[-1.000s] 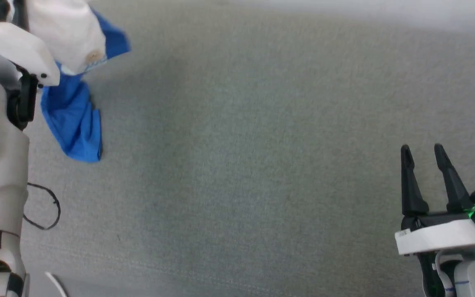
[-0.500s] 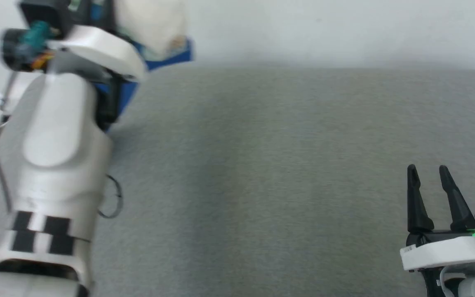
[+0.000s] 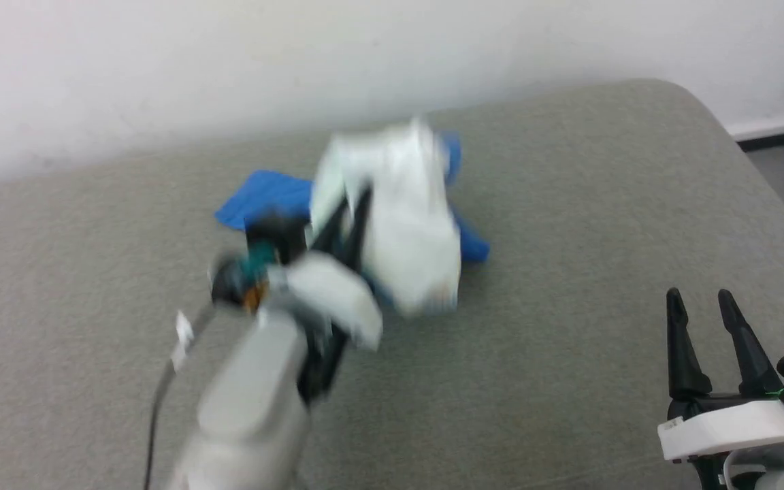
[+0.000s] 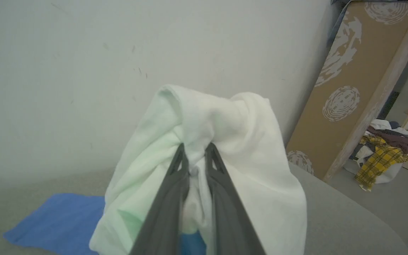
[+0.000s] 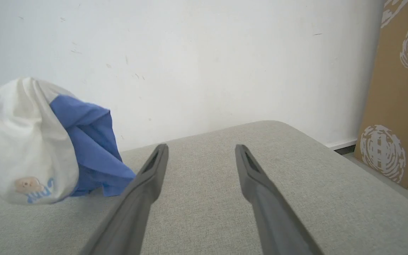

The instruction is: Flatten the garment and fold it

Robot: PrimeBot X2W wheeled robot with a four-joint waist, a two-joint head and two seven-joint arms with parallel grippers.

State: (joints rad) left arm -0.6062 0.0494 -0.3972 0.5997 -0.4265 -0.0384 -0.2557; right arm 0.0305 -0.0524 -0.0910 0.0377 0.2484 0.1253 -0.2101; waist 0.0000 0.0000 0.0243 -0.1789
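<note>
The garment (image 3: 405, 218) is a white T-shirt with blue parts, bunched and lifted over the middle of the grey surface. My left gripper (image 3: 354, 197) is shut on its white cloth, and a blue part trails onto the surface behind it. In the left wrist view the fingertips (image 4: 181, 156) pinch a fold of the garment (image 4: 246, 148), which drapes around them. The right wrist view shows the garment (image 5: 23, 145) hanging at the left, with its tan emblem and blue lettering near the bottom. My right gripper (image 3: 699, 299) stands open at the lower right, nothing between its fingers (image 5: 152, 170).
The grey padded surface (image 3: 569, 204) ends at a rounded far right corner against a white wall (image 3: 229, 61). A tall brown cardboard panel (image 4: 360, 81) leans beyond that corner, with a pile of clothes (image 4: 384, 156) on the floor past it.
The head camera has swung, so the whole picture shifted. My left arm has carried the garment from the upper left toward the middle of the surface. The right gripper has moved too and stays open.
</note>
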